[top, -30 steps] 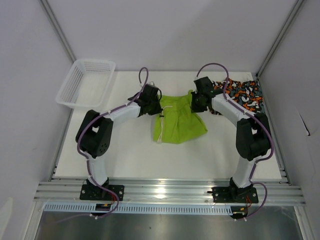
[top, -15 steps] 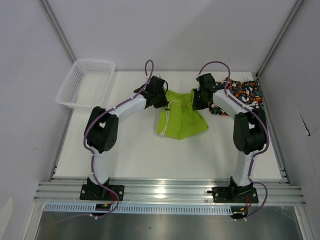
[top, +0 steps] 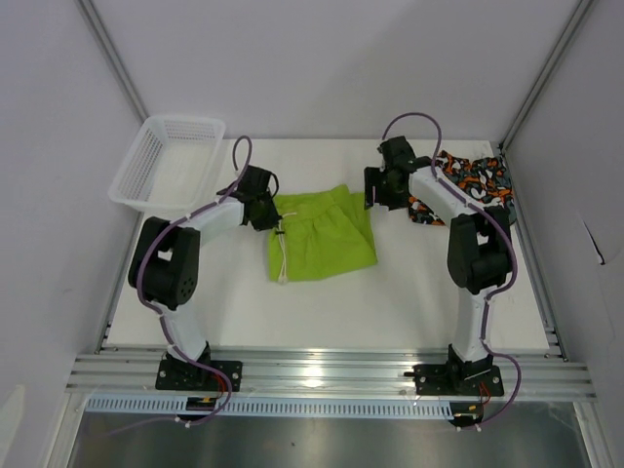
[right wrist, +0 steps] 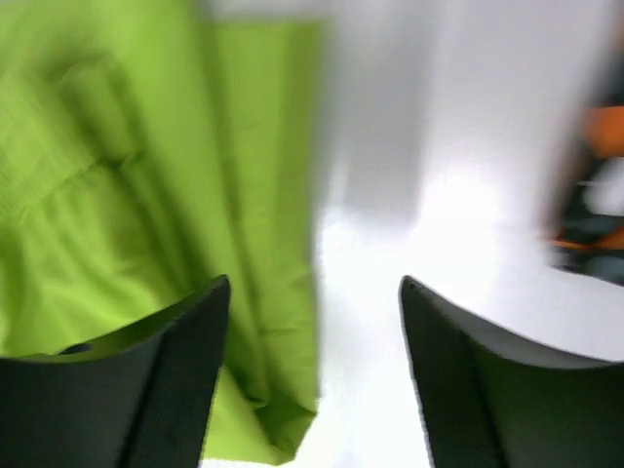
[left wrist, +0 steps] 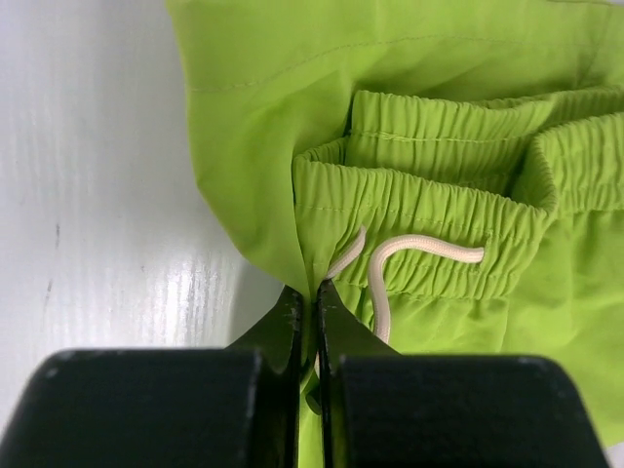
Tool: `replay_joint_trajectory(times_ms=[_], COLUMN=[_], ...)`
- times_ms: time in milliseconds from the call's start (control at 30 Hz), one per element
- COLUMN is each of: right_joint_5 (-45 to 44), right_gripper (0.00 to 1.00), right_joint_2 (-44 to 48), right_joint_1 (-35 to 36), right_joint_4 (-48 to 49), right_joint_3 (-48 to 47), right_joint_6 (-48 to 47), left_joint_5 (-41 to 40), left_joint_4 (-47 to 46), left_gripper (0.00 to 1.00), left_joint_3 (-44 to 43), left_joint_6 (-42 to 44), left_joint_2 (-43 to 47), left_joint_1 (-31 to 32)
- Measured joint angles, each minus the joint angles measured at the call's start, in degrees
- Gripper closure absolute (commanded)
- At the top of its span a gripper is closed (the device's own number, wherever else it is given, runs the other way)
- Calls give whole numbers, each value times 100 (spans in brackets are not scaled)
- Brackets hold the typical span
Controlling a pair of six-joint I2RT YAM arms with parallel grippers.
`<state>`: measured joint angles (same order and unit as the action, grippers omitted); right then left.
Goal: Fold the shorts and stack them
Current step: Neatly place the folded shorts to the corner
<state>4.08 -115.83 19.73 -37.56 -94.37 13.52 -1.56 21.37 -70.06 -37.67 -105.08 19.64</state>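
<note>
Our left claw (left wrist: 312,304) is clenched on the lime green shorts (top: 324,237), pinching a fold of fabric at the left end of the elastic waistband, just beside the white drawstring (left wrist: 414,250). We see the right claw (right wrist: 314,285) spread wide at the shorts' far right edge, one finger over green cloth and the other over the bare white surface (top: 409,302). The green pair lies flat mid-surface between the two claws. The camo shorts (top: 470,181) sit crumpled in the far right corner, apart from the green pair. A white mesh basket (top: 137,191) stands at the far left.
</note>
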Motion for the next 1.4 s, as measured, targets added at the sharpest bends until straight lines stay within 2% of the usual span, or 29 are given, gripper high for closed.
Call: replay_joint_trajectory(times_ms=[100,167,433,567,700,767,900,1000,1033,1100,1133,1167,1267,1333,1400], right_joint_5=[-780,-1314,-3040,-3648,-4072,-4175,-4194,-3910,-3803,-3622,-3534,-3453,-3279,-3198,-3110], right_gripper=[14,12,11,7,11,19,28,42,51,58,67,73,83,96,100], right_joint_2=[-83,-225,-1346,-1803,-2065,-2138,-2315,-2402,-2430,-2476,-2503,-2518,-2524,-2524,-2516], right_joint_1=[-197,-273,-297,-306,-328,-350,-404,-472,-503,-564,-599,-621,-675,-691,-684], right_joint_4=[-192,-291,-855,-1137,-1318,-1405,-1528,-1567,-1580,-1611,-1613,-1615,-1613,-1606,-1563], right_joint_3=[-437,-763,-1871,-2157,-2367,-2474,-2796,-2879,-2883,-2883,-2883,-2883,-2883,-2879,-2826], right_joint_6=[-9,-26,-109,-173,-236,-282,-339,-400,-420,-448,-457,-485,-487,-487,-516], left_joint_5=[-20,-24,-114,-125,-125,-125,-122,-120,-120,-122,-120,-120,-120,-118,-103], left_joint_4=[-2,-4,-28,-26,-28,-28,-35,-44,-44,-44,-44,-44,-44,-42,-44], left_gripper=[100,100,100,100,100,100,100,100,100,100,100,100,100,100,100], left_joint_3=[2,4,188,188,188,188,234,323,354,407,424,437,444,455,487], left_joint_6=[155,229,389,439,474,479,498,520,520,522,522,522,525,527,529], left_joint_2=[94,118,210,223,240,243,262,313,337,396,428,452,481,481,485], left_joint_1=[-22,-22,-31,-42,-50,-57,-90,-138,-160,-192,-208,-219,-238,-251,-282])
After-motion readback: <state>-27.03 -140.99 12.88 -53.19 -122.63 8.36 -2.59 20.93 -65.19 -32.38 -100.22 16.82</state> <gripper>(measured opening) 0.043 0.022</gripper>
